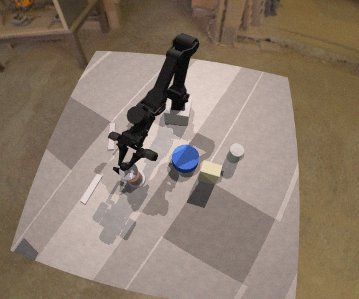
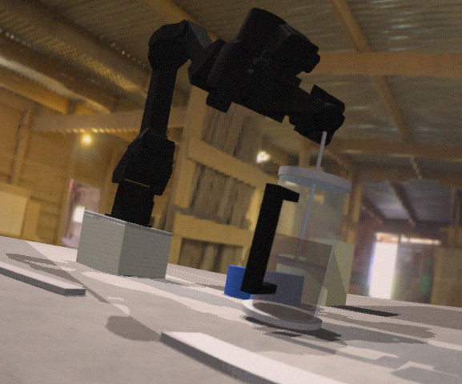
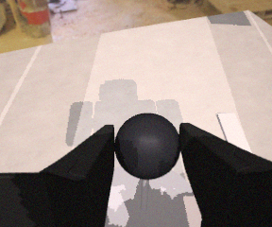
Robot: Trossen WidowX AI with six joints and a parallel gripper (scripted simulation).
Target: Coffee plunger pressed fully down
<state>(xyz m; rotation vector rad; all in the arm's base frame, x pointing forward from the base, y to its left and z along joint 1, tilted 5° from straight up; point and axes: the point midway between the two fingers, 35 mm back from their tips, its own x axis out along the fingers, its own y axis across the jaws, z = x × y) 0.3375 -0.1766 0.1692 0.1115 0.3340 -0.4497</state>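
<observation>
One knob (image 1: 124, 166) (image 3: 147, 146) between the hand's fingers.

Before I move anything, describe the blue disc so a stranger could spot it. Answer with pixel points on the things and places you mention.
From the arm's pale base block (image 1: 177, 119) (image 2: 143, 254), look toward the pale yellow block (image 1: 210, 172) (image 2: 338, 273). Just before it sits the low, round disc (image 1: 185, 157) (image 2: 235, 282), the only blue thing among its neighbours.

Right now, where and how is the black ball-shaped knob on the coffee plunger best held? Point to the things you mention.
Probably across its widest part, as the gripper (image 1: 124, 164) (image 2: 326, 133) (image 3: 146, 132) grips it, with a finger on each side. I'd come from above: the black ball-shaped knob (image 1: 124, 166) (image 3: 147, 146) is round and tops a thin grey metal-looking rod (image 2: 320, 156), so centred fingers should press along the rod.
</observation>
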